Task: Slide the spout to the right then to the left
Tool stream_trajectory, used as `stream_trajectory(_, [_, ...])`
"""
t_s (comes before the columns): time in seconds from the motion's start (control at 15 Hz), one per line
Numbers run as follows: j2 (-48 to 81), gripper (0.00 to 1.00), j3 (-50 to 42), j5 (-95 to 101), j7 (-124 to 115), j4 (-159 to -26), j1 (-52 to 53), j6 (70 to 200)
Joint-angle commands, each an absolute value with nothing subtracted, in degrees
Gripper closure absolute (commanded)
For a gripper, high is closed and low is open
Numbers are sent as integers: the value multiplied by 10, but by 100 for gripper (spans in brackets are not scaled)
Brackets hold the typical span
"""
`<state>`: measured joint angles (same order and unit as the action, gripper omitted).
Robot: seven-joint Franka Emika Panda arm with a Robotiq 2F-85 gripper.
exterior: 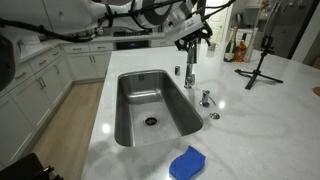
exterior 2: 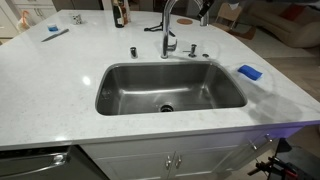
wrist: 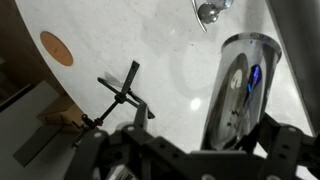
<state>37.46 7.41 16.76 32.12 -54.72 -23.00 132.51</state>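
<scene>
The spout (exterior 2: 166,28) is a tall chrome gooseneck tube that rises behind the steel sink (exterior 2: 120,95) and arches sideways. In an exterior view it stands at the far rim (exterior: 190,68), with my gripper (exterior: 194,40) up at its arch. In the wrist view the shiny tube (wrist: 240,90) stands between my gripper's (wrist: 205,140) dark fingers, close against the right finger. The fingers look spread, with a gap on the left side. My gripper also shows beside the top of the arch (exterior 2: 204,12).
Small chrome fittings (exterior 2: 192,50) stand beside the spout base. A blue sponge (exterior: 187,163) lies on the white counter by the sink, also seen here (exterior 2: 249,72). A black tripod (exterior: 262,62) and bottles (exterior: 235,46) stand behind, and the tripod shows in the wrist view (wrist: 120,95).
</scene>
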Motion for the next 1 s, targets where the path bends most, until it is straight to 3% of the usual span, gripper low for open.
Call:
stream_trajectory(0.0, [388, 0, 51, 200, 312, -548, -227, 1368])
stream_trajectory(0.67, [431, 0, -6, 270, 268, -508, -202, 1417])
stream_trajectory(0.93, [387, 0, 53, 203, 350, -550, -226, 1335])
